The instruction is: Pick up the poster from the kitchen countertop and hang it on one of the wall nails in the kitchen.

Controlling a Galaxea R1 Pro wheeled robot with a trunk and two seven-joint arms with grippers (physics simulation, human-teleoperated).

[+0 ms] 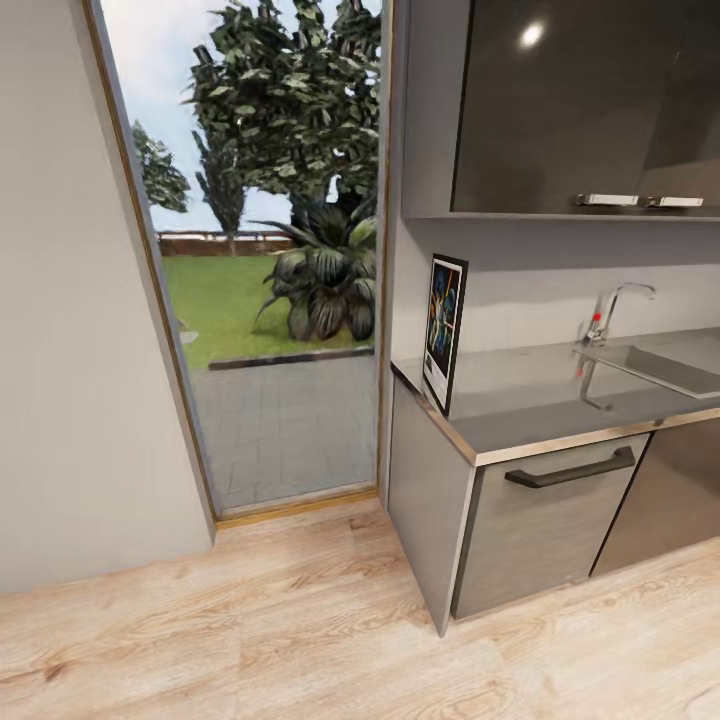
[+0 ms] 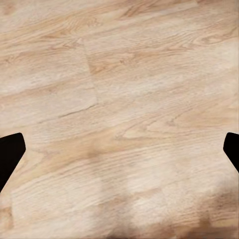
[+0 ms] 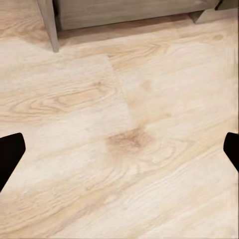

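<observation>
The black-framed poster (image 1: pixel 445 332) stands upright at the left end of the grey kitchen countertop (image 1: pixel 530 400), leaning against the wall panel there, its colourful face turned to the left. A chrome tap (image 1: pixel 610 310) and the inset sink (image 1: pixel 680 368) lie further right on the worktop. In the left wrist view my left gripper (image 2: pixel 119 152) hangs open over bare wooden floor, its dark fingertips (image 2: pixel 10 154) at the frame's edges. My right gripper (image 3: pixel 119 152) is open too, over the floor close to the cabinet base (image 3: pixel 124 12). Nothing is held.
A tall glass door (image 1: pixel 270 260) at the left looks onto a garden with plants. Grey base cabinets with a dark handle (image 1: pixel 572 470) stand under the worktop; dark wall cabinets (image 1: pixel 580 100) hang above. A plain wall (image 1: pixel 70 350) fills the far left. Light wooden floor (image 1: pixel 300 640) spreads in front.
</observation>
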